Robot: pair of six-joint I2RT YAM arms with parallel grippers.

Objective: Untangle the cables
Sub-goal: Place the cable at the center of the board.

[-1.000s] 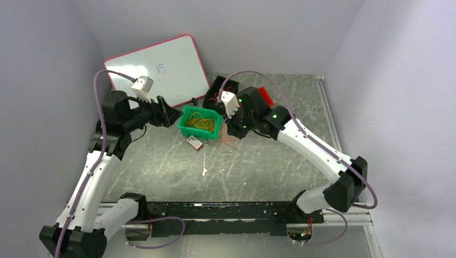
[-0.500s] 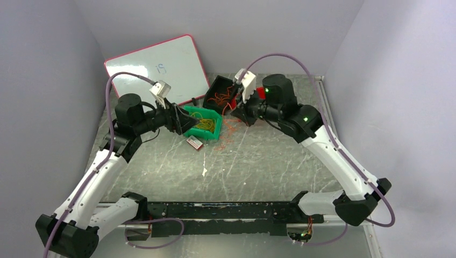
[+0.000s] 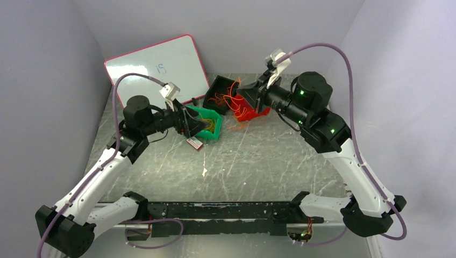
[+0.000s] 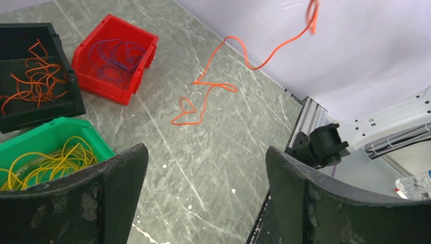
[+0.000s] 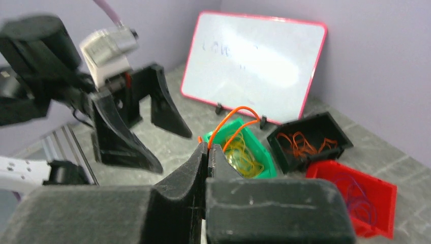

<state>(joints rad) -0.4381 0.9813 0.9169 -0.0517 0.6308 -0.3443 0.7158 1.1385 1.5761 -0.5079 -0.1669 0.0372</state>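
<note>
We judge the step in hand to be drawing one orange cable (image 4: 226, 86) out on its own, probably to sort it into the black bin (image 4: 40, 109) where other orange cables (image 4: 35, 76) lie. To do it well, we would raise the strand slowly until its tail leaves the table (image 4: 228, 147), and watch that the trailing loops catch neither the red bin (image 4: 104, 86) nor the green bin (image 4: 61, 129). Only then would we carry it over the black bin and let go. The right gripper (image 5: 207, 147) is pinched fully shut on the strand, which arches up in a loop just above its fingertips. From there it hangs down, and its lower coils lie on the table just beside the red bin. The right arm is raised high with the elbow bent, and its wrist is turned toward the back left, above the red and black bins. The left gripper (image 4: 206, 152) holds nothing and its jaws stand wide apart. Its arm reaches forward, well above the table, with the wrist level and pointing right over the green bin with its yellow cables (image 4: 45, 162). It could take the hanging part if the strand snags.
</note>
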